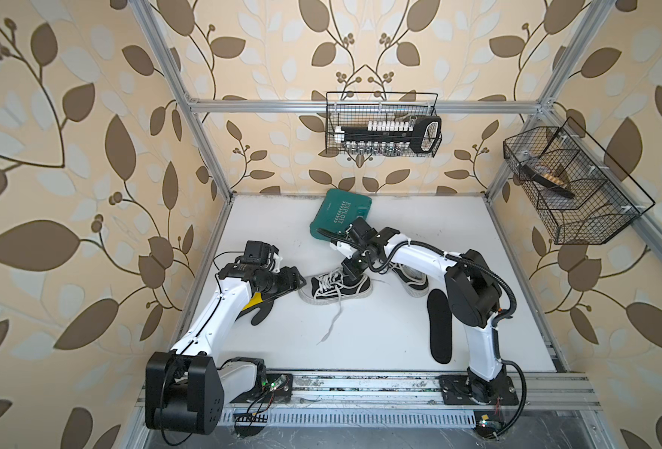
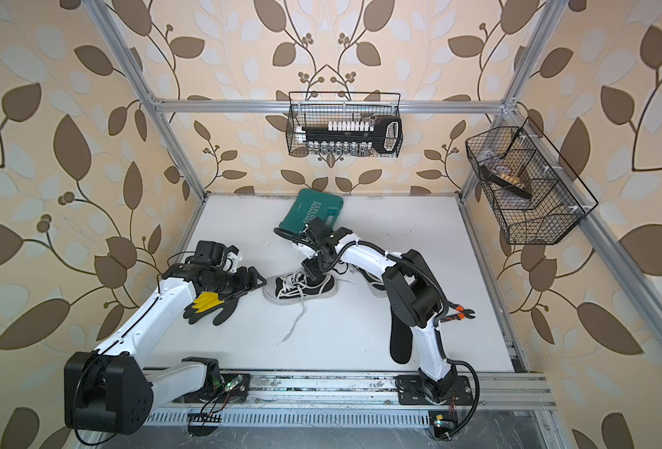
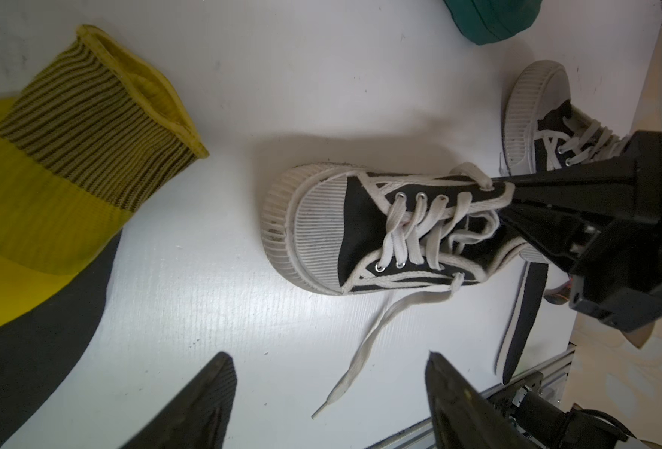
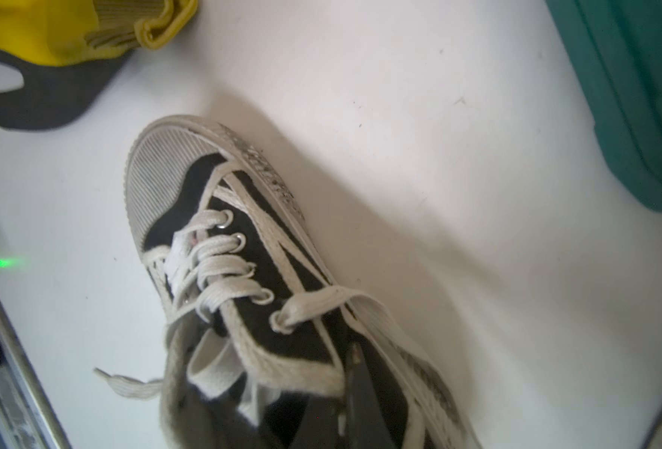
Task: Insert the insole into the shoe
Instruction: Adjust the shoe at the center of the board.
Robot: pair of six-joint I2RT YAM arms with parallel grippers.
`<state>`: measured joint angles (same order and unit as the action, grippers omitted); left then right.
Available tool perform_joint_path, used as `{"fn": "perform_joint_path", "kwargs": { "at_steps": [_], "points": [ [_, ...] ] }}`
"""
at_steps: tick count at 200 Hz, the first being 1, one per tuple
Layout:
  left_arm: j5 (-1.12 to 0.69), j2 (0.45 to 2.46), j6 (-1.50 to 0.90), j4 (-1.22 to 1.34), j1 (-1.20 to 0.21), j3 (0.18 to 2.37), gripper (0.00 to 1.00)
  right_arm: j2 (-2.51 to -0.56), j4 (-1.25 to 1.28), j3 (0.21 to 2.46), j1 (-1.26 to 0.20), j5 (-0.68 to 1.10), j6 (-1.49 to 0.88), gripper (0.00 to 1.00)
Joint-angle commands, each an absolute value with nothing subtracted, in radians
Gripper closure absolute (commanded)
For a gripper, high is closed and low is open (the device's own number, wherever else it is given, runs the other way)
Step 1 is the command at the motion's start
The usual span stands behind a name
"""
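Insole [image 2: 399, 342] end, 2nd shoe [image 2: 375, 287] partly hidden behind right arm [image 2: 364, 252].

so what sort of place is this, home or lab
Most likely a lab robot cell, not a home: leaf wallpaper panels sit behind an aluminium frame, a wire basket hangs from it, and the left arm and right arm stand on a rail.

Beige wallpaper [image 1: 88, 116] with big brown leaves and thin dark twigs covers every wall around the white tabletop [image 1: 380, 342]. An aluminium frame [image 1: 321, 105] rises from the tabletop's corners, with a crossbar on the back wall above it. A black wire basket [image 1: 332, 116] hangs from that crossbar. A second wire basket [image 1: 594, 221] hangs to the tabletop's right. A slotted metal rail [image 1: 360, 385] runs along its near edge. The light is soft and even.
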<state>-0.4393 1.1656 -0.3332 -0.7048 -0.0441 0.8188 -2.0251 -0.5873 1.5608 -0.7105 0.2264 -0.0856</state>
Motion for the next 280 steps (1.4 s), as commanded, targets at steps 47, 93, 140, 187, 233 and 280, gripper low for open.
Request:
{"fn": "perform_joint_path", "kwargs": {
  "at_steps": [47, 93, 140, 187, 233, 280],
  "points": [
    [-0.419, 1.116, -0.359, -0.695, -0.034, 0.822, 0.22, -1.769, -0.222, 1.258, -0.837, -0.055, -1.009, 1.00],
    [-0.416, 1.108, -0.358, -0.709, -0.033, 0.831, 0.21, -1.845, -0.143, 1.265, -0.917, -0.187, -1.306, 1.00],
    [-0.426, 1.111, -0.327, -0.752, -0.034, 0.859, 0.21, -1.904, -0.114, 1.274, -0.931, -0.249, -1.415, 1.00],
    [-0.430, 1.099, -0.297, -0.756, -0.034, 0.870, 0.21, -1.776, -0.155, 1.224, -0.943, -0.265, -1.181, 0.29],
    [-0.460, 1.098, -0.323, -0.718, -0.035, 0.859, 0.20, -1.466, -0.351, 1.086, -0.956, -0.459, -1.021, 0.17],
    [-0.490, 1.113, -0.366, -0.658, -0.063, 0.840, 0.21, -1.106, -0.631, 0.810, -0.667, -0.433, -1.113, 0.15]
  ]
}}
